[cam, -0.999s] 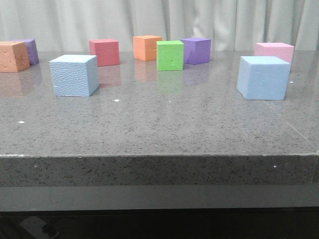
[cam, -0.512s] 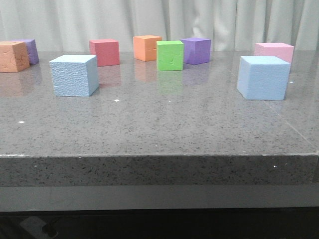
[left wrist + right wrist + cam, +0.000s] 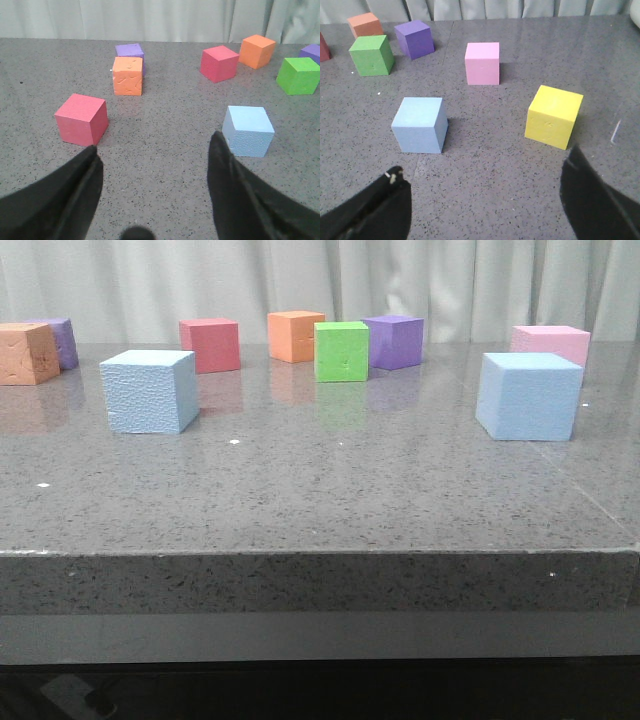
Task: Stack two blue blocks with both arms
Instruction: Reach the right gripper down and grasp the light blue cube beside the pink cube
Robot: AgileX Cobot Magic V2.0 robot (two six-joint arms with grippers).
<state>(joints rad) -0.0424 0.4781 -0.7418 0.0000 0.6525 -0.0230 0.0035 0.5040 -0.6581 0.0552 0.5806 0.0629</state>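
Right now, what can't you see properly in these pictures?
- Front view: neither arm shows; the yellow cube lies outside the frame.
- Front view: the pink cube is partly hidden behind the right blue block.
- Left wrist view: the purple cube is partly hidden behind an orange cube.
- Both wrist views: the fingers are cut off by the frame edge.

Blue blocks (image 3: 149, 391) (image 3: 527, 396) pale sky-blue, pebbled; table (image 3: 320, 500) speckled grey; green cube (image 3: 341, 351); yellow cube (image 3: 553, 116).
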